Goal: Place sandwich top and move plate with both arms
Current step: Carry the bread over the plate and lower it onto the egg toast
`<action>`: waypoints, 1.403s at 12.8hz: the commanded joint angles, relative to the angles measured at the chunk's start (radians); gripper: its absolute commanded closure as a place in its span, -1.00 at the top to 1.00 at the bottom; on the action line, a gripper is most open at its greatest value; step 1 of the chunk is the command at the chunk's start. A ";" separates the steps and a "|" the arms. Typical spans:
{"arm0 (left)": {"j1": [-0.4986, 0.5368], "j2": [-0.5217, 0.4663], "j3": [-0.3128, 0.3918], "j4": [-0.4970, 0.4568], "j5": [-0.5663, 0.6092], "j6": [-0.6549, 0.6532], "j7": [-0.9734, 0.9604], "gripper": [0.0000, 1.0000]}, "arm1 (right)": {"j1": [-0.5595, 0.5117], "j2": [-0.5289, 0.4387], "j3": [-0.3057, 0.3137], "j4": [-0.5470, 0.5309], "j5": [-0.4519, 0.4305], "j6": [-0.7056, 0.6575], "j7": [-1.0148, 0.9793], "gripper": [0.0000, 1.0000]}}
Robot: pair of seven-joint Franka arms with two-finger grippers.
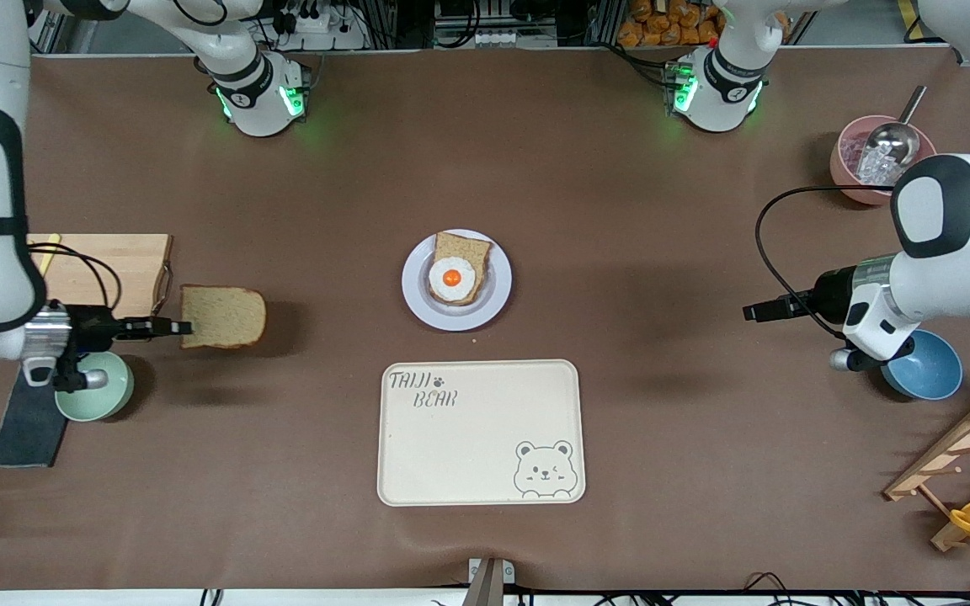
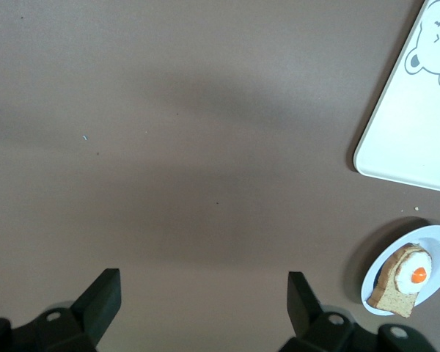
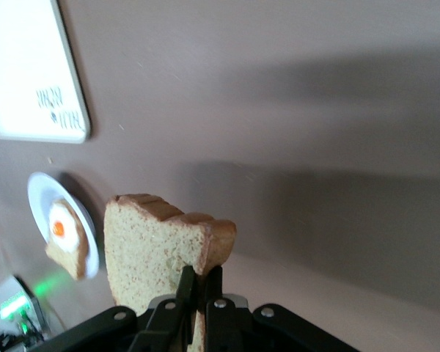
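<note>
Right gripper (image 1: 175, 327) pinches speckled brown bread slice (image 1: 223, 316) w/ darker crust, up over brown table. Left gripper (image 2: 203, 299) fingers wide apart, empty, waiting. Egg slice sits on round pale grey plate (image 1: 418, 295).

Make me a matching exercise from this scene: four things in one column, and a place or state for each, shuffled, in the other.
Things:
1. sandwich top
2. egg-topped slice
3. left gripper
4. bear-print tray

Places or states:
A. lies on the plate
B. open, holds nothing
C. bare, nearer to the front camera than the plate
D. pinched by its edge in the right gripper, over the table toward the right arm's end

Pairs: 1-D, 2-A, 3-B, 4-C
</note>
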 commanded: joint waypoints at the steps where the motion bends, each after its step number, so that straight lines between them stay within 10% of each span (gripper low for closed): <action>1: 0.003 0.003 -0.003 0.007 -0.003 0.007 0.004 1.00 | -0.025 -0.103 0.160 -0.183 -0.004 0.192 0.135 -1.00; 13: 0.003 0.005 -0.003 0.007 -0.003 0.008 0.004 1.00 | -0.022 -0.208 0.692 -0.459 0.016 0.677 0.629 -1.00; 18: 0.003 0.005 -0.003 0.007 -0.003 0.008 0.002 1.00 | -0.002 -0.183 0.745 -0.531 0.016 0.821 0.625 -1.00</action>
